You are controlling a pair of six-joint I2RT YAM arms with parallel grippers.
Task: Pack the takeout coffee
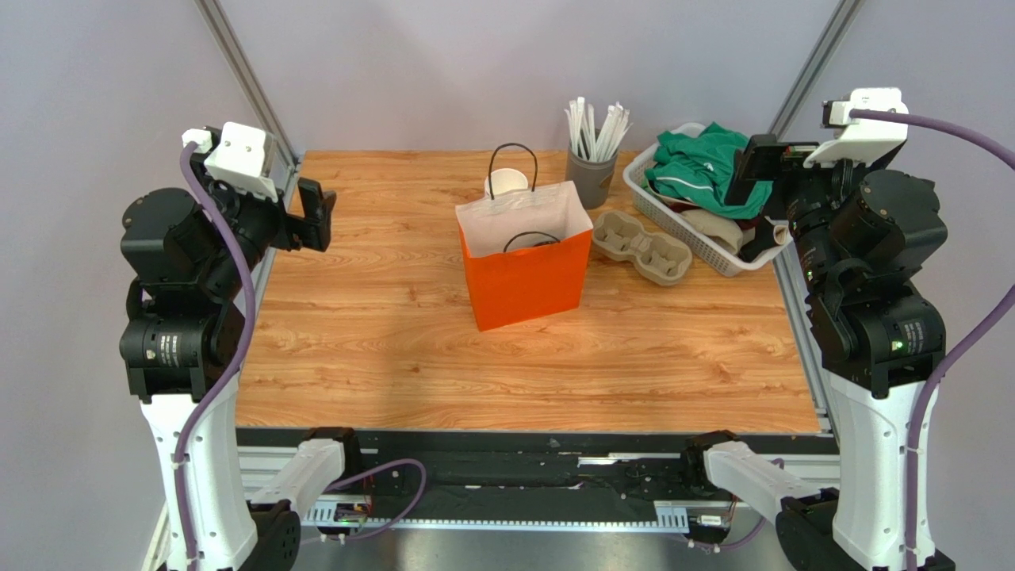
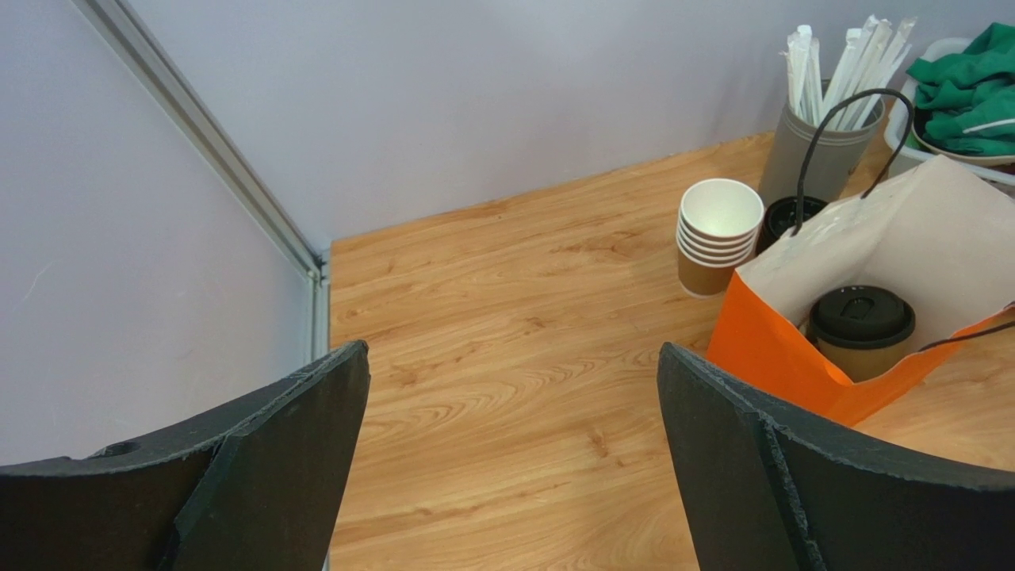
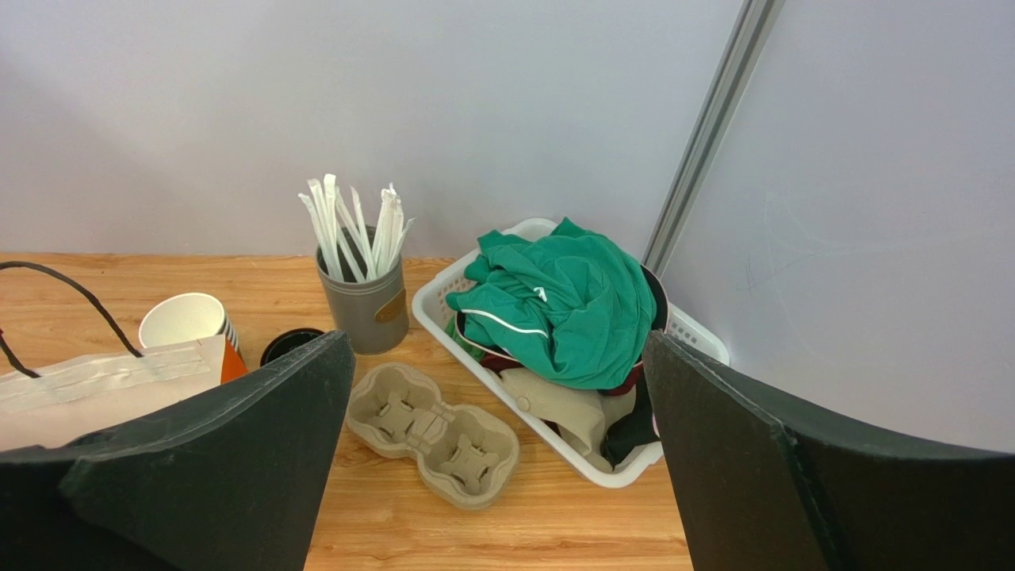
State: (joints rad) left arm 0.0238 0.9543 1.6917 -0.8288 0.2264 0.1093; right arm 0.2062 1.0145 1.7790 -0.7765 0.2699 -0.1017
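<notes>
The takeout coffee [image 2: 863,330], a tan cup with a black lid, stands upright inside the open orange bag [image 1: 525,271] in the middle of the table; the bag also shows in the left wrist view [image 2: 786,357]. In the top view the cup is hidden by the bag's wall. My left gripper [image 1: 307,214] is open and empty, raised at the table's left edge, well away from the bag. My right gripper [image 1: 753,170] is open and empty, raised over the white basket at the back right.
A stack of lidless paper cups [image 2: 717,234] and a stack of black lids [image 2: 786,218] stand behind the bag. A grey holder of wrapped straws [image 1: 592,158], a pulp cup carrier [image 1: 643,245] and a white basket of clothes [image 1: 703,190] sit at the back right.
</notes>
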